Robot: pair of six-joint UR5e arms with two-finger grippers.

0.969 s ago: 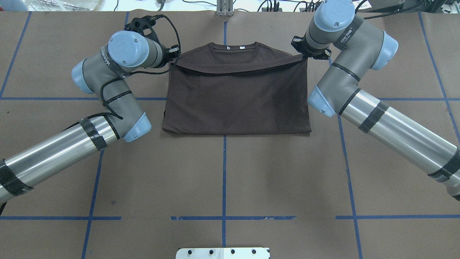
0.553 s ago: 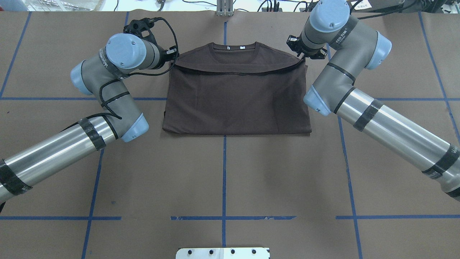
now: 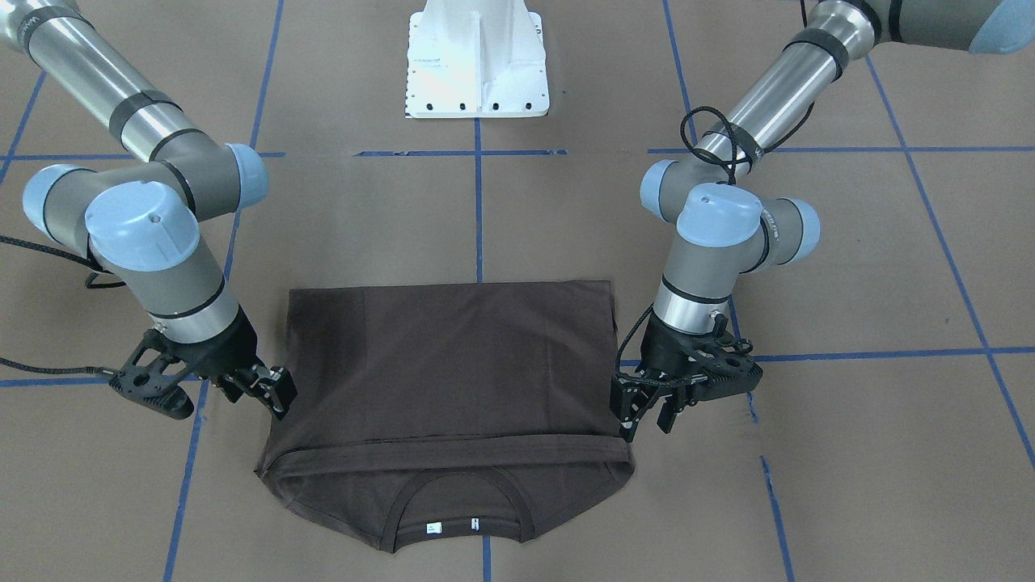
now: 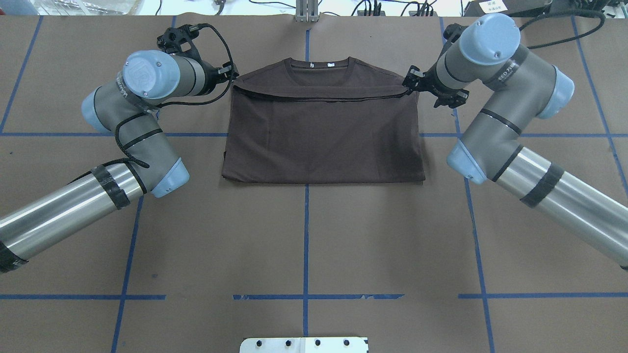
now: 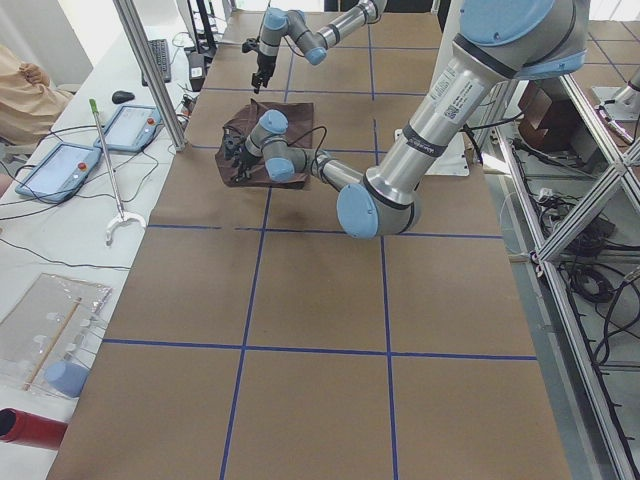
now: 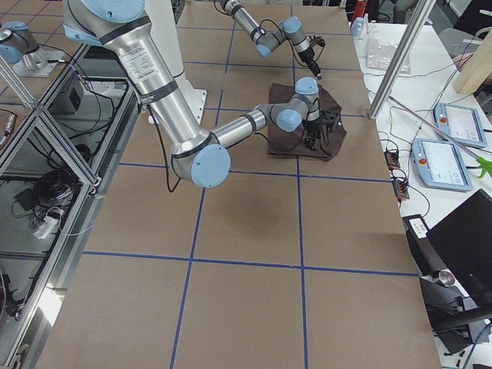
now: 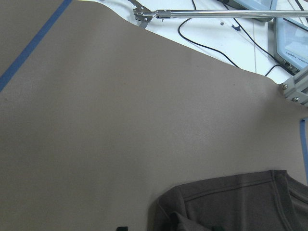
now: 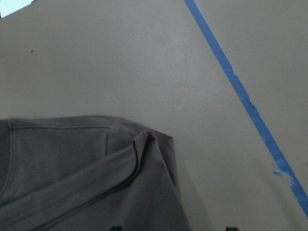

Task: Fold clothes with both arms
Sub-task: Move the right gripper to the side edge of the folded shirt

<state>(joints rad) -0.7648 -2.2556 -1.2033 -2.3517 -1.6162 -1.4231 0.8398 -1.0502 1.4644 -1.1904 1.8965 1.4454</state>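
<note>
The dark brown T-shirt (image 4: 321, 142) lies flat at the table's far middle. Its hem is folded up across the chest, just below the collar (image 4: 321, 63) and white neck labels (image 3: 453, 527). My left gripper (image 4: 229, 73) is open at the shirt's left shoulder corner (image 7: 231, 202), low over the table (image 3: 647, 411). At the other shoulder corner (image 8: 139, 144) my right gripper (image 4: 411, 82) is open too (image 3: 271, 392). In both wrist views the fingertips barely show at the bottom edge, wide apart, with cloth lying between them.
The white pedestal base (image 3: 477, 65) stands at the robot's side of the table. Blue tape lines (image 4: 306, 235) cross the brown table cover. Beyond the far edge a bench holds tablets (image 5: 50, 165), cables and a reach stick (image 5: 105, 170).
Both grippers have let go of the folded-up hem, which now lies flat. Both arms have moved only slightly.
</note>
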